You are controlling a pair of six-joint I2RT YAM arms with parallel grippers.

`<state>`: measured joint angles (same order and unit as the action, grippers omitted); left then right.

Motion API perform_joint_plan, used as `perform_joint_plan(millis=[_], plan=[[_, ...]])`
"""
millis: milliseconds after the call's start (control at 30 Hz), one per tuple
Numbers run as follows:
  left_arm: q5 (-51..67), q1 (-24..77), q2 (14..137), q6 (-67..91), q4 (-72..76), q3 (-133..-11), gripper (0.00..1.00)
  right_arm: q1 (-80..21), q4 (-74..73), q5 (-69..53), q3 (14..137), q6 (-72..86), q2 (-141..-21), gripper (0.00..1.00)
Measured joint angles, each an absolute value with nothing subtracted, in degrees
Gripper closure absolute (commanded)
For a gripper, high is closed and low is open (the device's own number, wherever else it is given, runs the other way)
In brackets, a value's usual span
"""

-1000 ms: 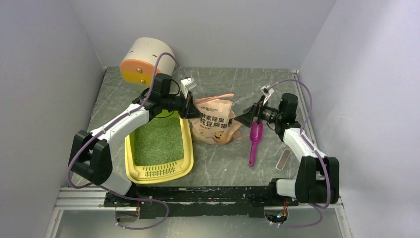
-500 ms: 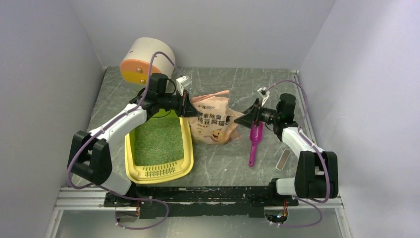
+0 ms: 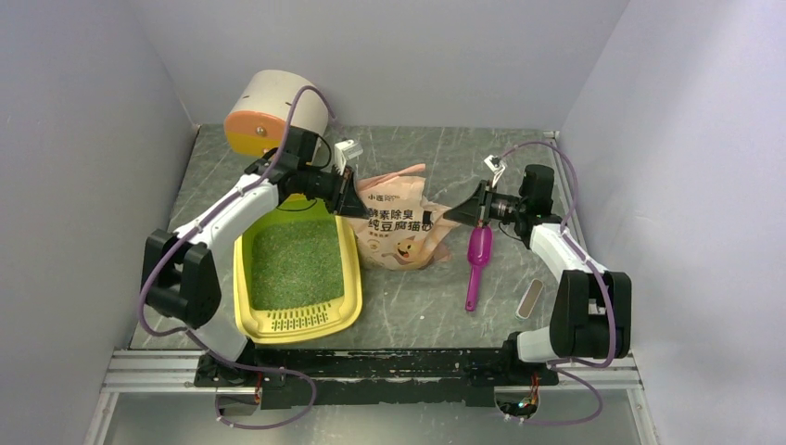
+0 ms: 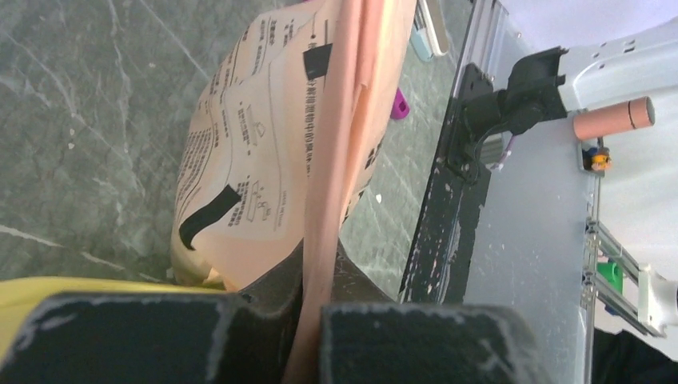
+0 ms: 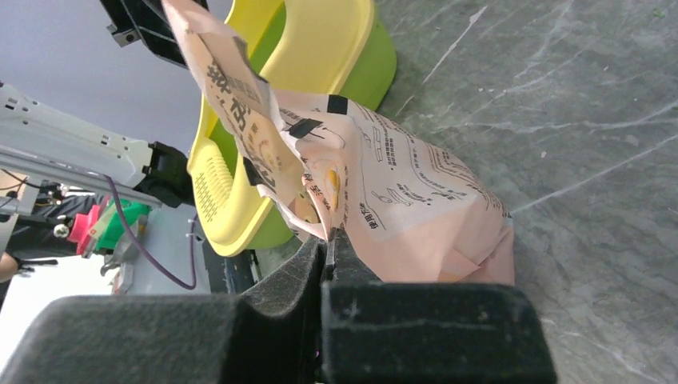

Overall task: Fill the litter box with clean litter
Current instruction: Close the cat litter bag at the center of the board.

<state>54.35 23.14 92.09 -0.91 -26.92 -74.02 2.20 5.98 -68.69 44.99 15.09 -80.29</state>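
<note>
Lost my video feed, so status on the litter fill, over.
Left end effector shut on litter bag top. Right end effector shut on its right edge. Litter box holds green litter. Magenta scoop lies beside bag.

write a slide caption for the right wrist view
The right end effector shut on a corner of the pink-beige litter bag, yellow litter box behind it on the grey table
</note>
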Motion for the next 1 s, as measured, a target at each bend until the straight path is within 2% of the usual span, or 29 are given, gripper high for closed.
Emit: perform_joint_plan(millis=[33,67,100,133,200,400,467,500,567,633,967,1000], plan=[[54.35,23.14,92.97,-2.24,-28.91,-75.35,0.87,2.20,4.51,-68.69,45.45,14.72,-80.29,1.00],[54.28,23.07,93.93,-3.49,-30.79,-76.66,0.70,2.20,2.98,-68.62,45.93,14.04,-80.18,1.00],[54.24,23.00,94.24,-4.01,-31.38,-76.97,0.57,2.20,1.72,-68.55,46.28,13.32,-80.05,1.00],[54.19,22.92,94.30,-4.21,-31.64,-76.84,0.53,2.22,1.02,-68.53,46.37,12.82,-79.88,1.00],[54.46,22.90,93.34,-1.74,-29.47,-75.24,0.48,2.31,0.01,-68.53,46.37,12.56,-79.33,1.00],[58.41,23.09,92.09,6.04,-21.08,-73.01,0.44,2.57,-1.21,-68.42,46.39,12.10,-79.18,1.00],[59.90,23.22,92.25,7.90,-18.61,-72.97,0.50,2.57,-1.63,-68.38,46.37,11.79,-79.20,1.00],[60.64,23.24,92.38,9.02,-16.97,-72.86,0.56,2.57,-1.61,-68.36,46.39,11.79,-79.20,1.00],[61.84,23.35,92.58,10.81,-14.17,-72.38,0.79,2.57,-1.58,-68.36,46.37,11.86,-79.20,1.00],[63.35,23.49,93.17,11.70,-12.43,-72.27,0.93,2.57,-1.61,-68.34,46.37,11.90,-79.20,1.00],[65.12,21.26,95.26,-0.45,-24.58,-72.16,0.95,2.44,-5.50,-67.07,46.68,11.33,-79.20,1.00],[65.47,20.67,95.26,-1.23,-25.45,-71.85,0.91,2.26,-5.82,-67.07,46.89,11.25,-79.20,1.00]])
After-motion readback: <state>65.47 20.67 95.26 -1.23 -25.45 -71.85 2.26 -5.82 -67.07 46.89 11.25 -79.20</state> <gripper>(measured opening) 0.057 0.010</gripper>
